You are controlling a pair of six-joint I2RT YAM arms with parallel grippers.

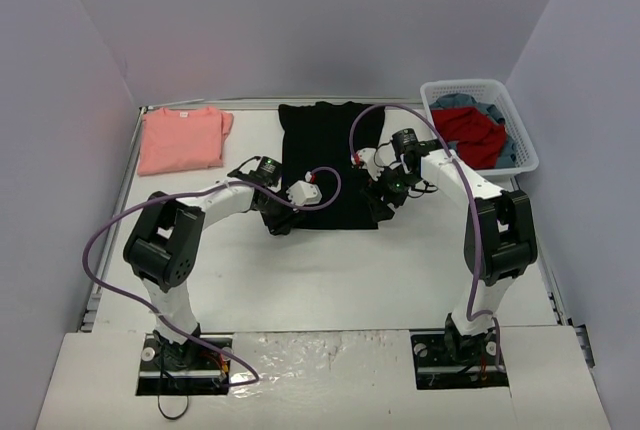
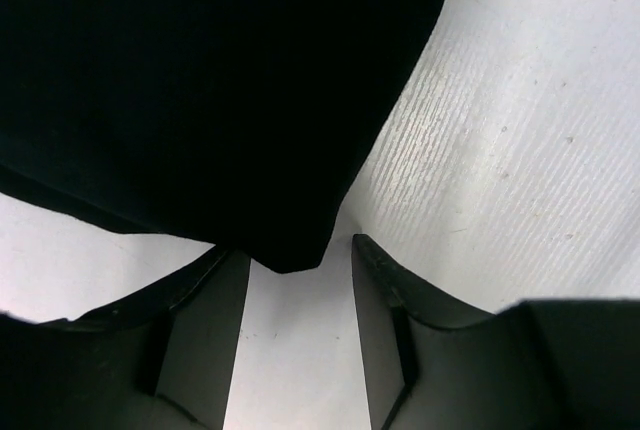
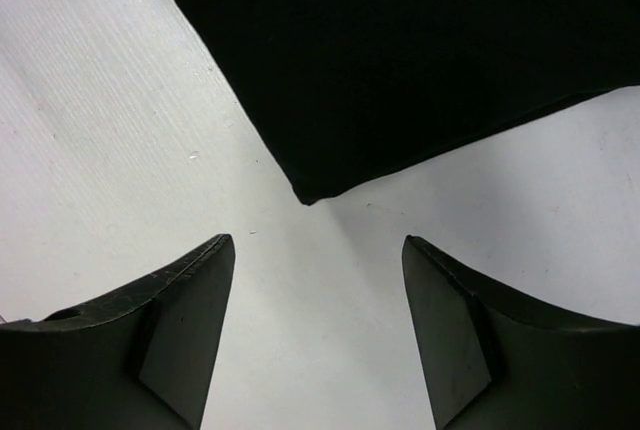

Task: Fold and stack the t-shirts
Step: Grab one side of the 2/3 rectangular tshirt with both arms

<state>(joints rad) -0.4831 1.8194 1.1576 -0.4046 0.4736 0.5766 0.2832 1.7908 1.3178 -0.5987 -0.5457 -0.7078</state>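
Black tee (image 1: 325, 155) lies spread, far-centre of tabletop (image 1: 330, 270); my left end effector (image 2: 300, 250) gapes around its near-left corner, right end effector (image 3: 318, 245) gapes just short of the near-right, both empty, apparently positioned for folding

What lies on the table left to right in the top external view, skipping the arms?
salmon-pink t-shirt → black t-shirt → white basket
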